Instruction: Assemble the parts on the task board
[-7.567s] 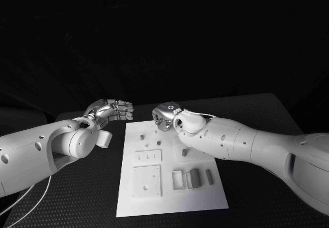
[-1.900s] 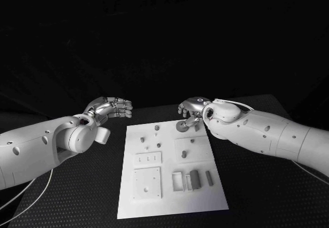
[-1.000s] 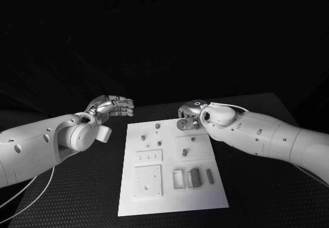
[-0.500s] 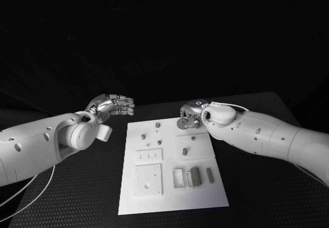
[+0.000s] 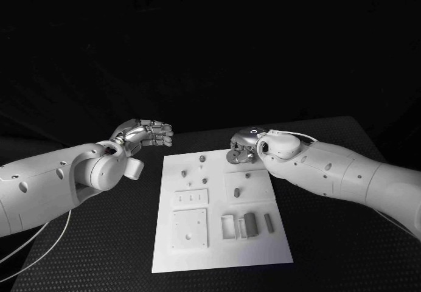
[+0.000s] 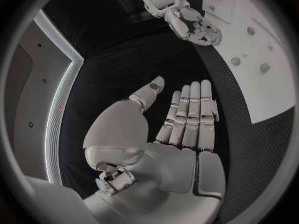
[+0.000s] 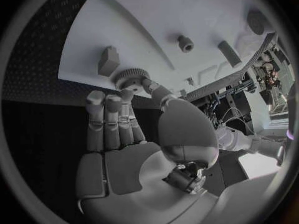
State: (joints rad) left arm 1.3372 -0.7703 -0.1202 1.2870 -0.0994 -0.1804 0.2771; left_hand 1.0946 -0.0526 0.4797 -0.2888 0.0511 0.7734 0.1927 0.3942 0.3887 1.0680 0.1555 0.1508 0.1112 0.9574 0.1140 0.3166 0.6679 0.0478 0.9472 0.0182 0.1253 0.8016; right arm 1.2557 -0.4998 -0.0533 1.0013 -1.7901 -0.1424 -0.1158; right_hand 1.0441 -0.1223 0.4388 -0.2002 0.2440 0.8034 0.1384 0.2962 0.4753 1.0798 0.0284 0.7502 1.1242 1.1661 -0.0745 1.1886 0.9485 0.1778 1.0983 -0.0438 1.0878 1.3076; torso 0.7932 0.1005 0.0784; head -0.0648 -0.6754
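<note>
The white task board (image 5: 221, 249) lies in the middle of the black table. My right hand (image 5: 244, 146) hovers at the board's far right corner and pinches a grey gear (image 5: 235, 156) between thumb and fingers. In the right wrist view the gear (image 7: 132, 77) sits at the fingertips (image 7: 97, 97), just at the board's edge (image 7: 87, 77). My left hand (image 5: 146, 133) hangs off the board's far left corner; its fingers (image 6: 192, 114) are stretched out side by side and hold nothing. Small grey parts stand on the board, among them a peg (image 5: 202, 159) and a stud (image 5: 236, 194).
Several upright slabs (image 5: 250, 224) and recessed square plates (image 5: 188, 227) take up the near half of the board. A block (image 7: 108, 60) and a short peg (image 7: 183, 43) stand close to the held gear. Black table mat (image 5: 333, 243) surrounds the board.
The right hand has shifted from over the board's far middle to its far right corner and now has the gear in its fingers; in the last second it barely moved. The left hand stayed put.
</note>
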